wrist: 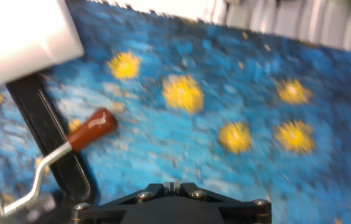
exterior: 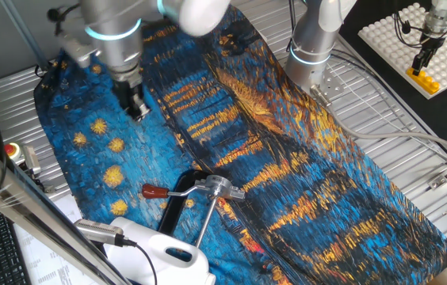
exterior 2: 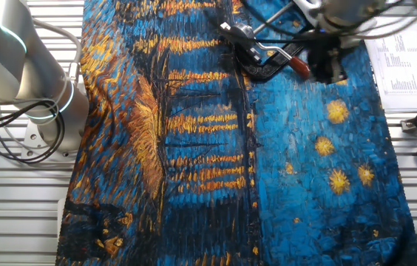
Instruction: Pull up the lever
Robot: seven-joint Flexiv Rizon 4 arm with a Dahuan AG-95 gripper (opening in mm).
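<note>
Probably a robotics lab: slatted metal table, second robot arm.

Opposed table views; close hand view

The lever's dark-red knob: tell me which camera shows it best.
The hand view: the knob is large, unobstructed, though slightly blurred. One fixed view shows it small but clear, with the whole lever. In the other fixed view it sits beside the gripper.
</note>
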